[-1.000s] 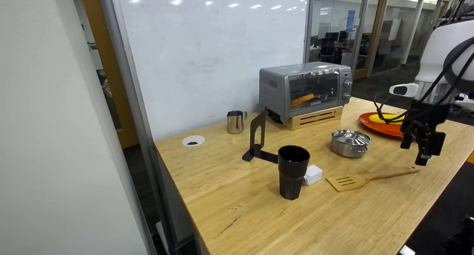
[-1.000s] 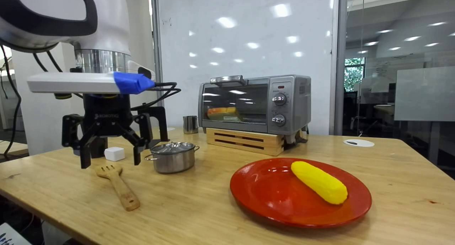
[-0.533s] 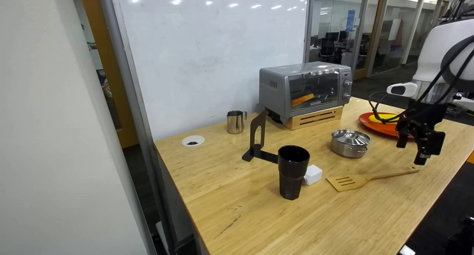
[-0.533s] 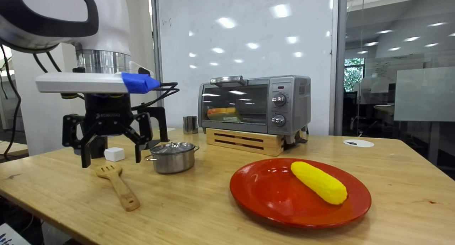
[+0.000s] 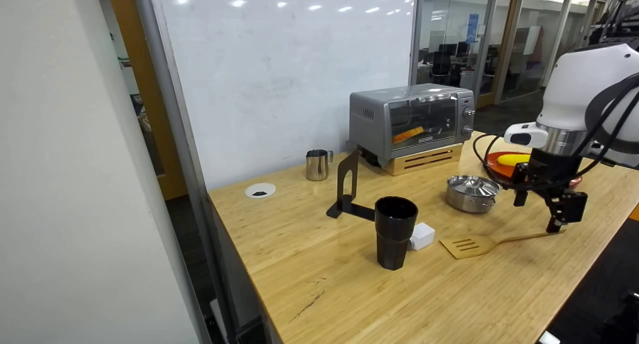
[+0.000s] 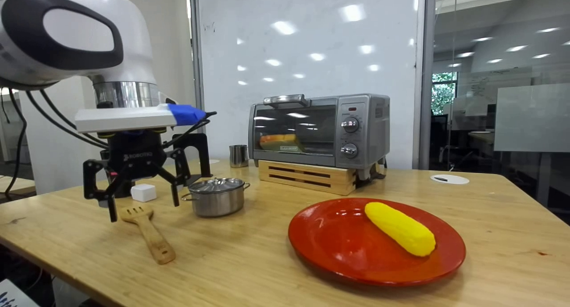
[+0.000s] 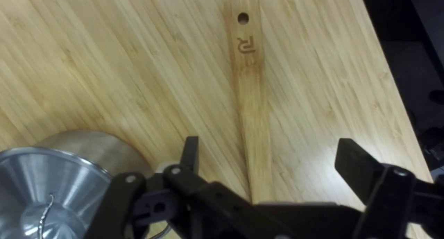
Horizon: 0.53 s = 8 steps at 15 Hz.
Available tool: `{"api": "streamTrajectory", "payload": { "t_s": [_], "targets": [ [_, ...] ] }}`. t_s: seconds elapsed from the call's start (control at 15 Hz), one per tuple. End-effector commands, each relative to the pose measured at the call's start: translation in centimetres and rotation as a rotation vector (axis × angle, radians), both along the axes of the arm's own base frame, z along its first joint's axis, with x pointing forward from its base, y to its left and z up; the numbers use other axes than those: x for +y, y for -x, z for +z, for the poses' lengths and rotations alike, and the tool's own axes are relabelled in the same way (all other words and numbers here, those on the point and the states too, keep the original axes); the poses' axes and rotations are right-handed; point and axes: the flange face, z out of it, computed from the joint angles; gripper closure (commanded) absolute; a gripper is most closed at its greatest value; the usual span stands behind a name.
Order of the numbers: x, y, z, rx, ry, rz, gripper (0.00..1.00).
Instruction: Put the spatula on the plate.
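Spatula (image 7: pixel 256 110) lies flat on the wooden table (image 5: pixel 349 294), its slotted head and its handle showing in both exterior views. Along the far side of the table stands a whiteboard (image 6: pixel 311 53). The white robot arm (image 6: pixel 129 35) reaches in over the table, its wrist end turned downward. Near the whiteboard sits a grey toaster oven (image 6: pixel 311 133), raised on a slatted wooden stand (image 6: pixel 307 178).

In both exterior views the round red plate (image 6: pixel 338 244) rests on the table, well apart from the spatula. The black gripper (image 7: pixel 269 154) hangs above the spatula, pointing down. Its jaws stand wide apart and have hold of nothing; in the wrist view the handle runs between the two fingers, apart from both and nearer to the one on the side of the lidded metal pot (image 6: pixel 218 202). The fingertips do not touch the table.

That pot stands near the spatula, between it and the oven's stand. In an exterior view a black bracket (image 5: pixel 349 163) stands upright on its foot, and close by is a tall black cup (image 5: pixel 394 234), upright too. A metal pitcher (image 5: pixel 317 165) stands near the whiteboard. The yellow corn-like piece (image 6: pixel 401 229) lies on the plate, off its centre. Smallest is a white block (image 5: pixel 423 235), just beside the cup and near the spatula's slotted head.
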Motion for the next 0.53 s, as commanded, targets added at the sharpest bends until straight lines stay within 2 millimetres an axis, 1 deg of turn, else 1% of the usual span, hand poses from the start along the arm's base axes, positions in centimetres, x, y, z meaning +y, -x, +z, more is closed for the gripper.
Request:
{"api": "streamTrajectory", "payload": {
  "t_s": [0.0, 0.27, 0.33, 0.4, 0.47],
  "targets": [
    [0.2, -0.6, -2.0, -0.010, 0.036, 0.082, 0.00],
    [0.0, -0.4, -3.3, -0.008, 0.058, 0.128, 0.00],
    [-0.1, -0.4, -3.6, -0.010, 0.062, 0.136, 0.25],
    [-0.2, -0.3, -3.8, -0.010, 0.065, 0.143, 0.26],
    [-0.2, -0.2, -3.9, -0.009, 0.069, 0.150, 0.32]
  ]
}}
